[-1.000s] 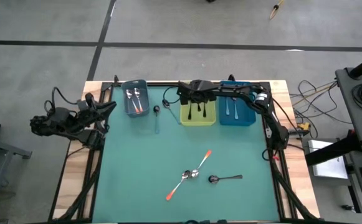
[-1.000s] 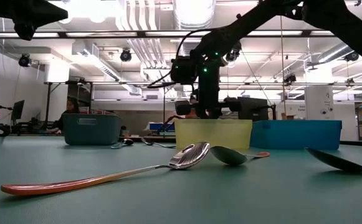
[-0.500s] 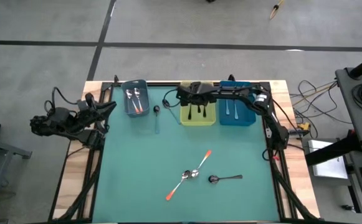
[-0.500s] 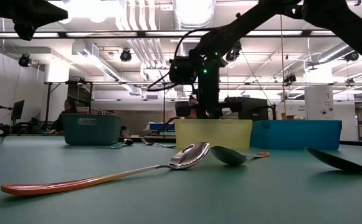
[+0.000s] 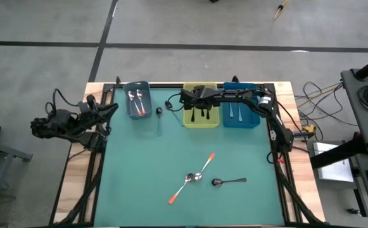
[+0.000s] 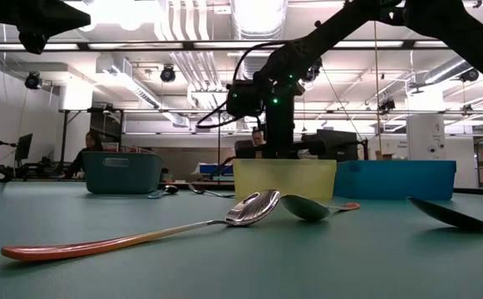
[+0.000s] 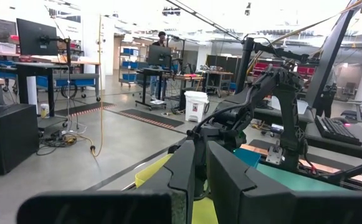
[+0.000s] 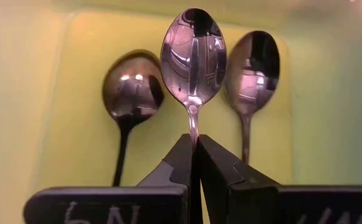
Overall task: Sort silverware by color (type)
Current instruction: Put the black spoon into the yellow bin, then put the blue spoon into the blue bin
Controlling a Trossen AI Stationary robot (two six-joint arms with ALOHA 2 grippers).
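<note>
My right gripper [image 8: 195, 140] reaches into the yellow-green bin [image 5: 215, 121] at the table's far edge, shut on a spoon with a shiny bowl [image 8: 193, 55]. Two dark-handled spoons [image 8: 129, 93] lie on that bin's floor, one on each side of it. On the open mat two orange-handled spoons [image 5: 194, 177] lie crossed, with a black spoon [image 5: 228, 182] beside them. Two more spoons lie between the grey-blue bin [image 5: 137, 99] and the yellow-green one. My left gripper [image 7: 200, 163] waits shut, off the table's left edge. My right gripper pinches the spoon's thin neck [image 8: 194, 121] just behind the bowl, between its two fingers. The fingers slant down into the bin and lie along the handle, which they hide. The bowl sticks out past the fingertips, over the bin's floor between the two dark spoons.
The blue bin [image 5: 250, 120] with pale-handled spoons stands right of the yellow-green one. The grey-blue bin holds orange-handled spoons. Cables trail along the table's right edge [image 5: 279, 136]. Bare mat lies around the loose spoons in the middle.
</note>
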